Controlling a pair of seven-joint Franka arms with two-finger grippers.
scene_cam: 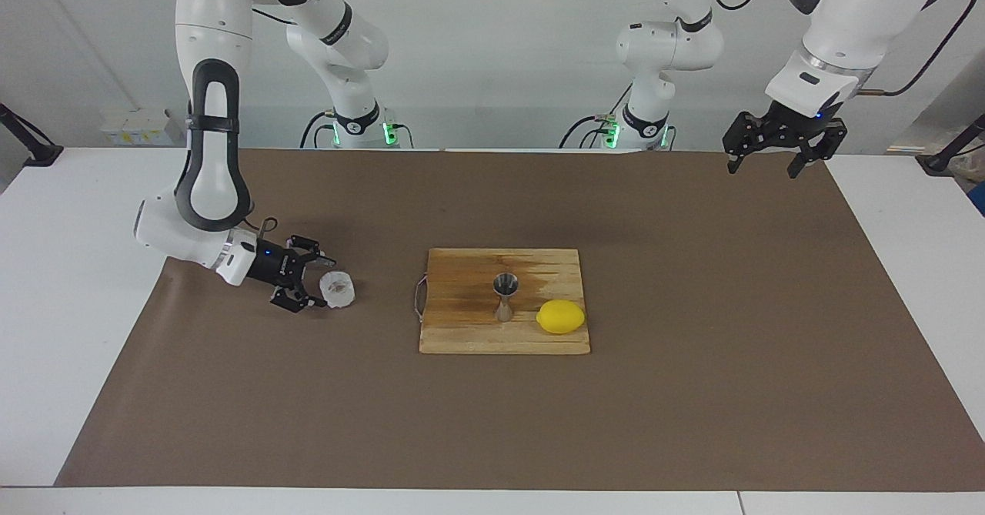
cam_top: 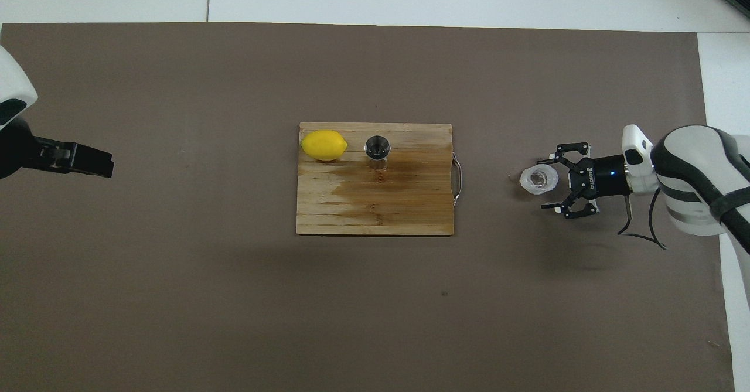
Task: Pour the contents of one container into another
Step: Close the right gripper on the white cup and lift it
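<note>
Your right gripper [scene_cam: 317,284] sits jaws wide right beside the plastic cup [scene_cam: 337,289], left gripper [scene_cam: 765,162] hangs wide open near the table's left-arm end, jigger [scene_cam: 505,297] upright on the board [scene_cam: 462,322]

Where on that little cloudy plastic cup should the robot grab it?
By its faceted side wall, fingers either side, coming in slanted down from the right arm's end. The small translucent whitish plastic cup stands upright and open-topped, and the right gripper is already open beside it there.

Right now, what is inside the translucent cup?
A small brownish bit shows inside the translucent cup; what it is cannot be told. The open right gripper partly surrounds it.
</note>
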